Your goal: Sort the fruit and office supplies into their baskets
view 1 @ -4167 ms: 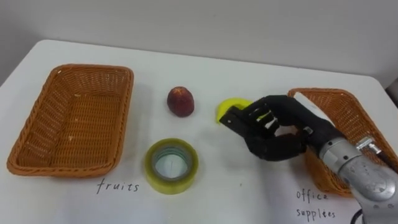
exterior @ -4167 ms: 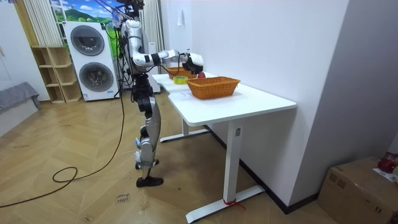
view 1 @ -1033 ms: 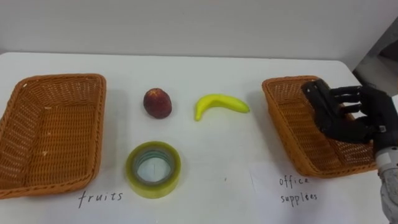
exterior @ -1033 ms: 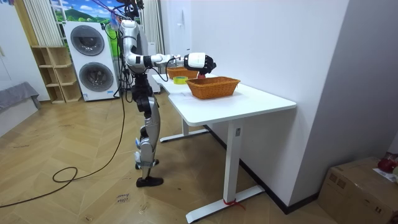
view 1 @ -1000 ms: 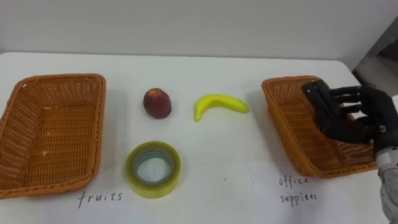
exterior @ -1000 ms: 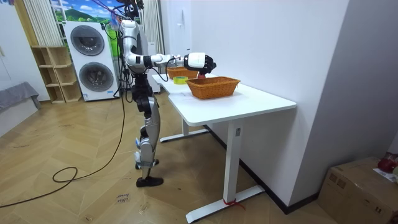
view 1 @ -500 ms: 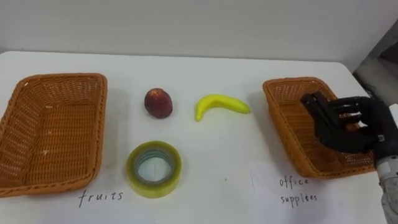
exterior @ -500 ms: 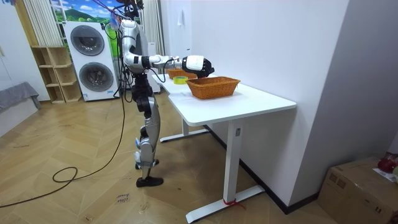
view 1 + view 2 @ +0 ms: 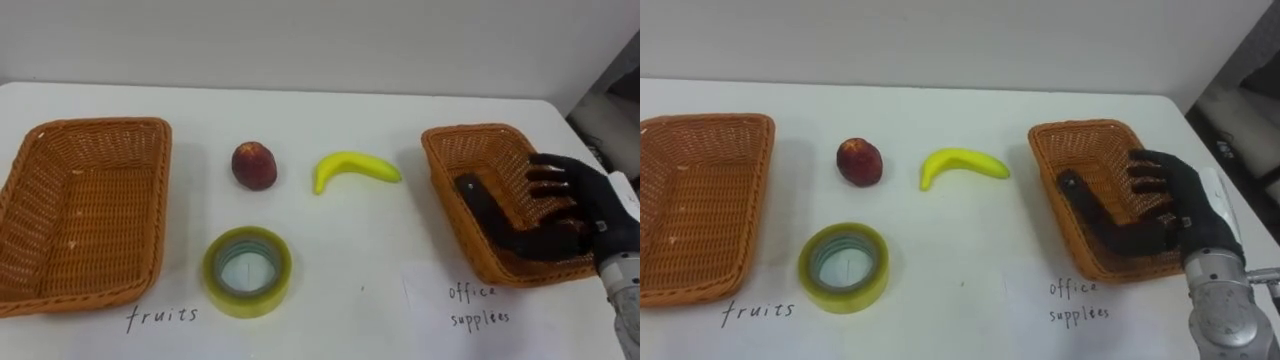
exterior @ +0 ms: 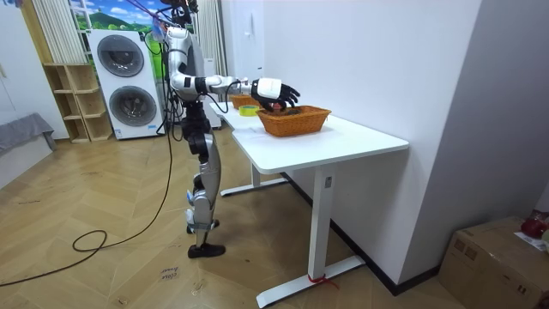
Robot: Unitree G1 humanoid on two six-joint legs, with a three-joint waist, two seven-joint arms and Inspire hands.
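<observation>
The right robot hand [image 9: 585,210] hangs over the office-supplies basket [image 9: 445,140], fingers spread wide and gripping nothing. Something dark lies beneath it; I can't tell what. The tape roll [image 9: 247,271], banana [image 9: 355,168] and red fruit [image 9: 254,165] wait on the bench [image 9: 350,270]. I'd guess the tape comes next. The room view shows the robot standing, arm outstretched; the eye views show handwritten labels [image 9: 480,303].

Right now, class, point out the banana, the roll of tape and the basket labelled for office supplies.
banana [image 9: 357,168]: left eye view, middle of its curved body.
roll of tape [image 9: 247,300]: left eye view, near outer wall of the ring.
office supplies basket [image 9: 470,150]: left eye view, woven far wall inside.
</observation>
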